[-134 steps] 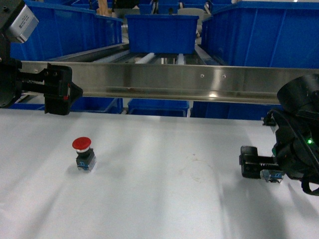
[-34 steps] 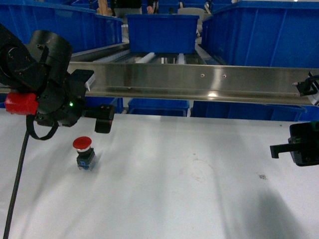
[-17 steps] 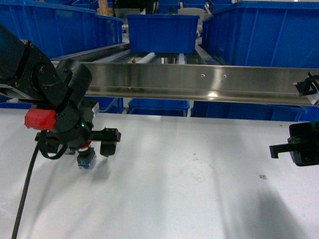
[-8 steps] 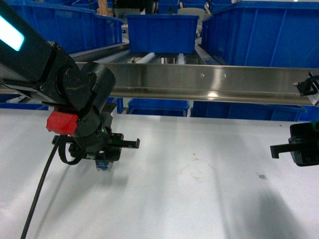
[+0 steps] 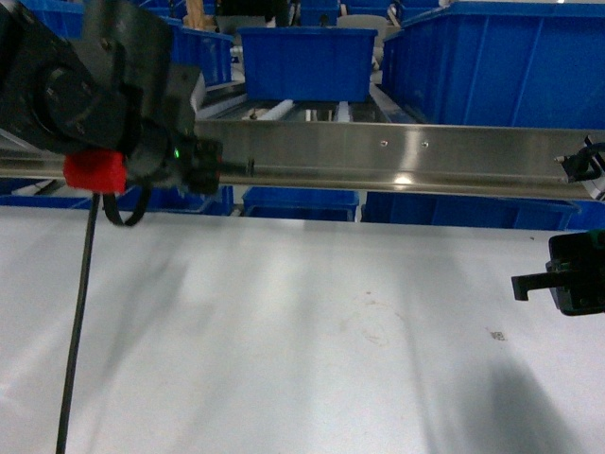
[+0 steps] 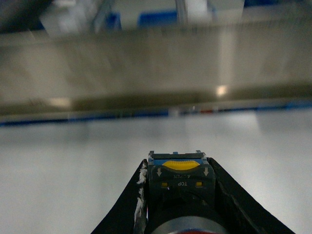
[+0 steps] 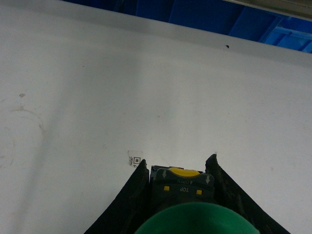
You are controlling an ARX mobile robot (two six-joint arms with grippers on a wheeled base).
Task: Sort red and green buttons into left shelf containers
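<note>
The left tool [image 5: 232, 167] hangs raised in front of the shiny metal rail [image 5: 397, 156] of the left shelf, above the white table [image 5: 302, 340]. In the left wrist view its two black fingers [image 6: 127, 204] are closed on the red button [image 6: 179, 183], whose black block base with a yellow spot and the word TOP sits between them; a thin strip of its red cap shows at the bottom edge of that view.

The right tool [image 5: 544, 280] hovers over the table's right side, below the rail's right end. In the right wrist view its fingers [image 7: 127, 200] clamp the green button [image 7: 181, 184], with the green cap filling the lower edge and the same dark base with a yellow spot ahead of it. A small square tag [image 7: 136, 160] lies on the table just in front of it.

Bright-blue containers [image 5: 307, 61] sit on the shelf's roller tracks behind the rail, with more on the level below.
</note>
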